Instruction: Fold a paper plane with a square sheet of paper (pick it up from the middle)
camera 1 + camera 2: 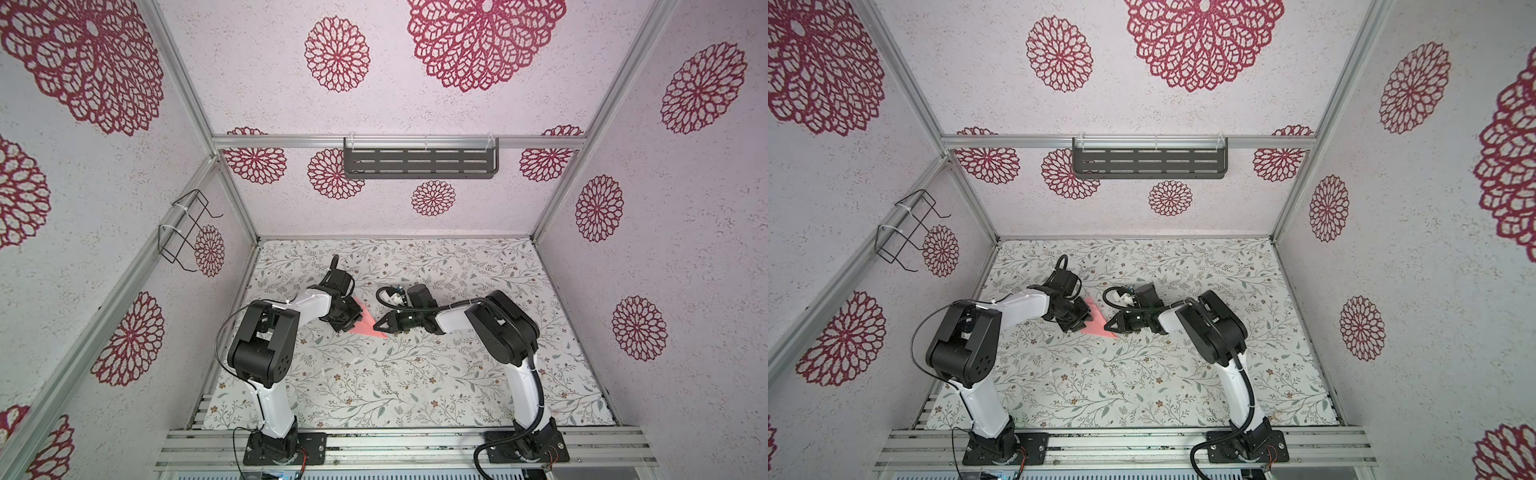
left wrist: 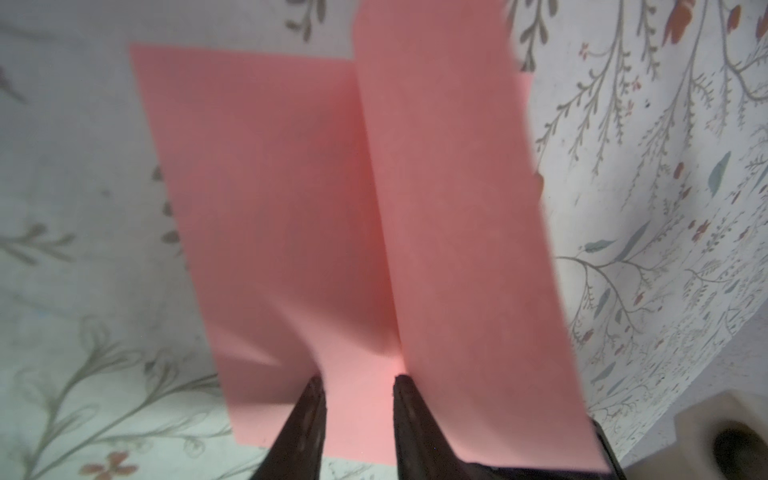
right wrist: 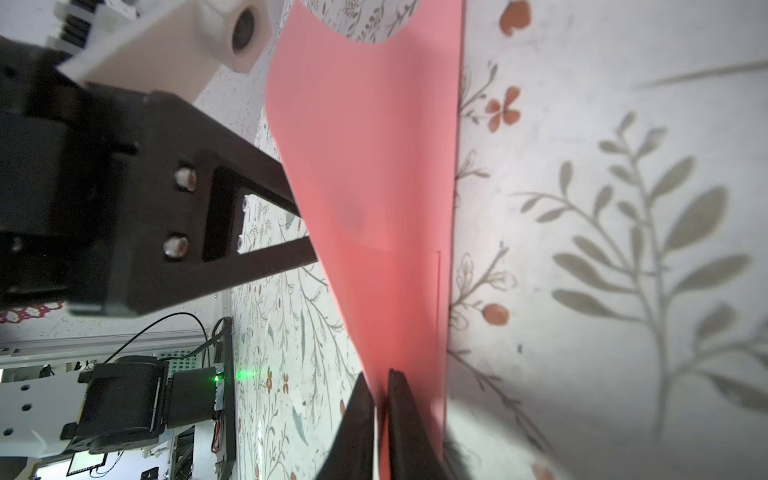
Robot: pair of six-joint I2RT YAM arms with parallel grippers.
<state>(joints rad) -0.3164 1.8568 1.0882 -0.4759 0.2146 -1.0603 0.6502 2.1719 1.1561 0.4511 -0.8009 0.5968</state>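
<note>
The square sheet of paper (image 1: 368,323) (image 1: 1099,323) is salmon pink and lies mid-table between both grippers. It is creased, with one flap raised. My left gripper (image 1: 352,325) (image 1: 1084,322) comes down on it from the left. In the left wrist view its jaws (image 2: 357,380) stand apart over the flat part of the paper (image 2: 266,199), and the raised flap leans on one finger. My right gripper (image 1: 377,326) (image 1: 1110,324) is still a little open around the paper's edge (image 3: 374,166), which runs between its fingertips (image 3: 376,376). No paper plane is in view.
The floral table mat (image 1: 415,374) covers the floor of the cell. A grey slotted shelf (image 1: 419,162) hangs on the back wall and a black wire rack (image 1: 187,232) on the left wall. Aluminium rails (image 1: 415,444) run along the front by both arm bases.
</note>
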